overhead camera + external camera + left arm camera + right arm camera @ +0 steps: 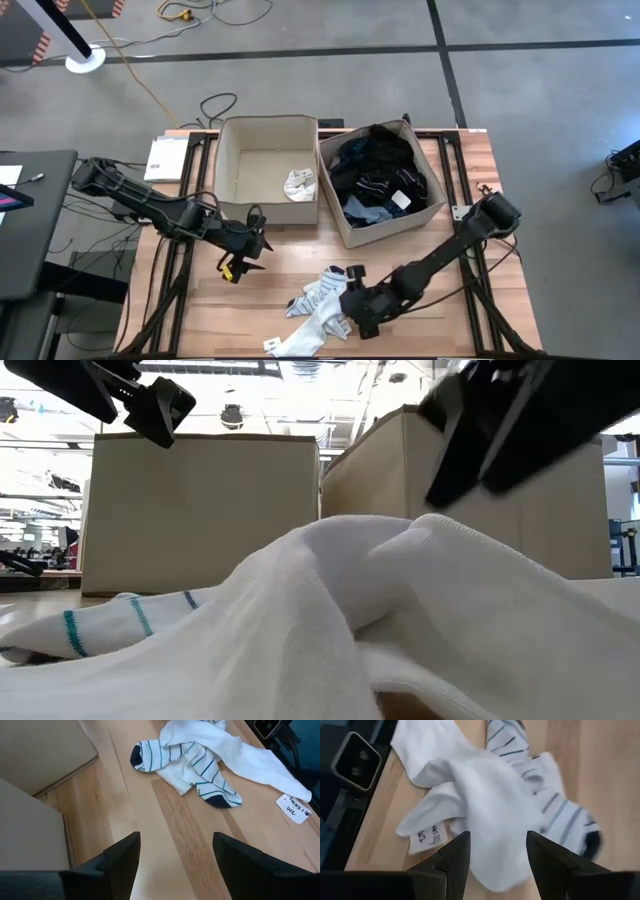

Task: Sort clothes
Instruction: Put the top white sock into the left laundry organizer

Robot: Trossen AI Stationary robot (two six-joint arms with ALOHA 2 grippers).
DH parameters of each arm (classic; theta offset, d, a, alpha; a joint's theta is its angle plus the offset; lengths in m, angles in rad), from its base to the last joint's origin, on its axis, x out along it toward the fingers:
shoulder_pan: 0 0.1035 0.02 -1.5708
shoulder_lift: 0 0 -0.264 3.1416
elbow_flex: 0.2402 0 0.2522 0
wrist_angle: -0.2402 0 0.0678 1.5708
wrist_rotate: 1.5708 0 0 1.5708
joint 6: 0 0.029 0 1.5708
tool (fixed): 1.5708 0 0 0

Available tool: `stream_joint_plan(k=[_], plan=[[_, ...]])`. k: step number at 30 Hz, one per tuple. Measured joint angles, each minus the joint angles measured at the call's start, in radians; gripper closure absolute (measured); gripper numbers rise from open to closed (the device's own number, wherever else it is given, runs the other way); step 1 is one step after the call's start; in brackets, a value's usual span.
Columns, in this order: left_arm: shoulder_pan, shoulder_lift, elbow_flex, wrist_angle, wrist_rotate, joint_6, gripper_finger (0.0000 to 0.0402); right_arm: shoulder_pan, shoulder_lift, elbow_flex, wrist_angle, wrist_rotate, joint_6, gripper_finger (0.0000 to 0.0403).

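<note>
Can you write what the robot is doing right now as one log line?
step: sorting socks | right gripper: open, over white socks | left gripper: open, empty | left bin: one sock | right bin: dark clothes

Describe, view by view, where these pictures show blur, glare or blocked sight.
Low view: white socks fill the foreground, soft and near; ceiling lights glare above the bins. Right wrist view: socks slightly blurred past the open right gripper. Left wrist view: sharp, left gripper open. High view: even light.

Two dark jointed arms, one yellow-tagged pincer [236, 266].
</note>
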Motion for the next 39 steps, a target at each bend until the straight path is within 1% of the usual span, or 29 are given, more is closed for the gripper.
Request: stream_joint_plan(k=[6, 9, 11, 16, 17, 20, 22, 27, 33, 35, 39], plan=[[0.000, 0.000, 0.000, 0.001, 0.000, -0.031, 0.0157, -0.016, 0.094, 0.000, 0.121, -0.042, 0.008, 0.0197], [0.000, 0.000, 0.000, 0.000, 0.000, -0.043, 0.0157, -0.021, 0.115, 0.000, 0.120, -0.044, 0.023, 0.0217], [0.000, 0.000, 0.000, 0.000, 0.000, -0.049, 0.0157, -0.021, 0.120, 0.000, 0.121, -0.044, 0.023, 0.0249], [0.000, 0.000, 0.000, 0.000, 0.000, -0.053, 0.0157, -0.002, 0.082, 0.000, 0.093, -0.045, -0.022, 0.0374], [0.000, 0.000, 0.000, 0.001, 0.000, -0.053, 0.0157, 0.004, 0.067, 0.000, 0.088, -0.045, -0.028, 0.0386], [0.000, 0.000, 0.000, 0.013, -0.001, -0.047, 0.0157, 0.020, 0.009, 0.000, 0.063, -0.042, -0.037, 0.0390], [0.000, 0.000, 0.000, 0.038, -0.001, -0.039, 0.0157, 0.031, -0.036, 0.000, 0.057, -0.017, -0.054, 0.0392], [0.000, 0.001, 0.000, 0.146, 0.006, 0.004, 0.0157, 0.055, -0.138, 0.000, 0.057, 0.108, -0.132, 0.0399], [0.000, 0.054, 0.000, 0.403, 0.136, 0.075, 0.0157, 0.038, -0.200, 0.000, 0.062, 0.201, -0.220, 0.0401], [0.000, 0.086, 0.000, 0.502, 0.159, 0.097, 0.0157, 0.027, -0.214, 0.000, 0.063, 0.233, -0.246, 0.0402], [0.003, 0.163, 0.000, 0.666, 0.160, 0.102, 0.0157, 0.004, -0.241, 0.000, 0.067, 0.320, -0.303, 0.0402]])
